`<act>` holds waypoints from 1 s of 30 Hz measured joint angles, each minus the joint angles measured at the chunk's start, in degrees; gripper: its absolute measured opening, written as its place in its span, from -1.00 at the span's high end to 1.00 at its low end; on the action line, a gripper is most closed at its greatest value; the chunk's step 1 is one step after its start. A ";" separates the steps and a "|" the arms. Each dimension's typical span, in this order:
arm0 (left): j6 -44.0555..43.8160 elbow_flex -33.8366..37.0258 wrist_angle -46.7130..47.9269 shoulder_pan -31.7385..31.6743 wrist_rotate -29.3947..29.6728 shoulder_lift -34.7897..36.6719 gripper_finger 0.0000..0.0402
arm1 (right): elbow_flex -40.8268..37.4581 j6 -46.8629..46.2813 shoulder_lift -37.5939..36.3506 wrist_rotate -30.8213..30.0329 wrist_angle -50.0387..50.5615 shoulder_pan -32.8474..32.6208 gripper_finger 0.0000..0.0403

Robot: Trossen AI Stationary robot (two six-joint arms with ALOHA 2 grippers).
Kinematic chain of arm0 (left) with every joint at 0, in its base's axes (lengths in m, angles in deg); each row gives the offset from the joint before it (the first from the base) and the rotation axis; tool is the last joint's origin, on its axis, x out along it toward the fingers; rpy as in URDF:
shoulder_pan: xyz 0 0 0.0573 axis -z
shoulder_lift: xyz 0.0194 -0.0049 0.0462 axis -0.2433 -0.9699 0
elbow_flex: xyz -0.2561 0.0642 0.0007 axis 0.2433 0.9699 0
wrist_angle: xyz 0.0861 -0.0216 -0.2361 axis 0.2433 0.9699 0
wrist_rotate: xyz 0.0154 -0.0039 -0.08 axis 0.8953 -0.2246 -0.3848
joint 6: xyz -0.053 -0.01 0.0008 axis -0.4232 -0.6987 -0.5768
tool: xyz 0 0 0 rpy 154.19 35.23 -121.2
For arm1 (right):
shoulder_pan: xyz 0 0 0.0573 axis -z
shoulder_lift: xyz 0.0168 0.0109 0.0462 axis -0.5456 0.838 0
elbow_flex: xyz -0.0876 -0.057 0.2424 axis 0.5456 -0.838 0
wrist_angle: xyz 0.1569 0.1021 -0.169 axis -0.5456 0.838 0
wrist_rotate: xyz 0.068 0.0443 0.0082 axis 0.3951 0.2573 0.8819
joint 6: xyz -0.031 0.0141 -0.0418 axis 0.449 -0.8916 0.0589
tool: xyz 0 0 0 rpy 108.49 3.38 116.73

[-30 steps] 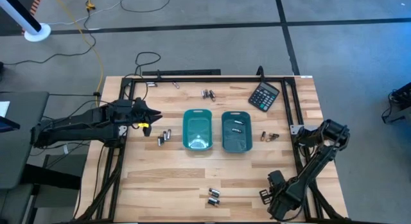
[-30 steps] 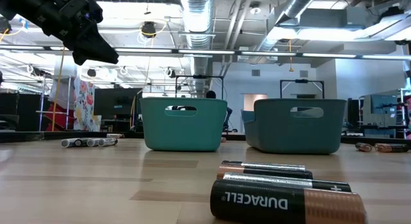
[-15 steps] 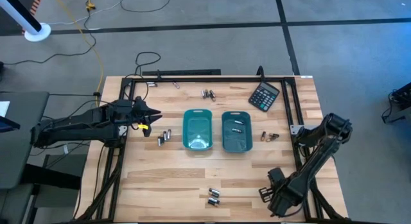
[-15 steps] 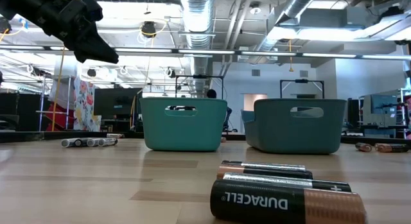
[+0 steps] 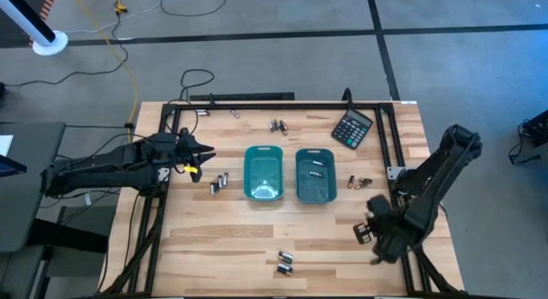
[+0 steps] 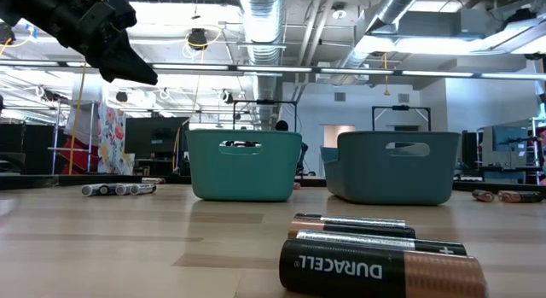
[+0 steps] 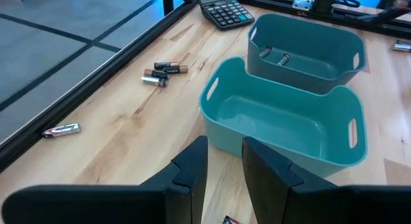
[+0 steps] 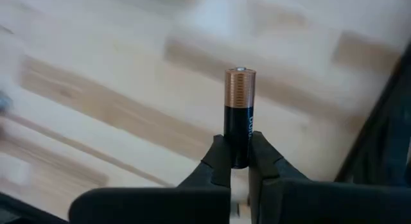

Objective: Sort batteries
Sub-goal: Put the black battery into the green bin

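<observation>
**Right gripper holding one battery above the table's near right part**

The right gripper has its two dark fingers pinched on the black lower half of a black-and-copper cylindrical battery, which stands upright between them with its copper end and small silver tip pointing away from the wrist. In the high view this gripper sits over the light wooden plank table, near its right edge and in front of the right-hand teal plastic tray.

The left gripper has its dark fingers set a narrow gap apart with nothing between them; it hovers over the table's left side, just beside the left-hand teal plastic tray.

The left tray is empty; the right tray contains two small batteries. Other batteries lie loose on the wood: a small group left of the trays, a cluster near the far edge, three right of the trays, and a group near the front edge, seen large in the low view. A black calculator lies at the far right corner.
</observation>
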 joint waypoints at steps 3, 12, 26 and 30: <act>0.00 0.00 -0.02 0.00 0.02 0.01 0.55 | 0.39 7.74 -3.08 -1.58 3.23 4.66 0.93; 0.00 -0.02 0.00 0.00 0.00 0.00 0.55 | 8.77 49.03 -4.60 -4.27 2.85 29.84 0.93; 0.00 -0.01 0.03 0.01 0.00 -0.02 0.55 | 28.85 94.97 11.20 1.08 -13.43 54.19 0.94; -0.06 -0.02 0.24 0.00 0.00 0.00 0.55 | 37.76 102.65 20.96 5.24 -13.32 56.58 0.94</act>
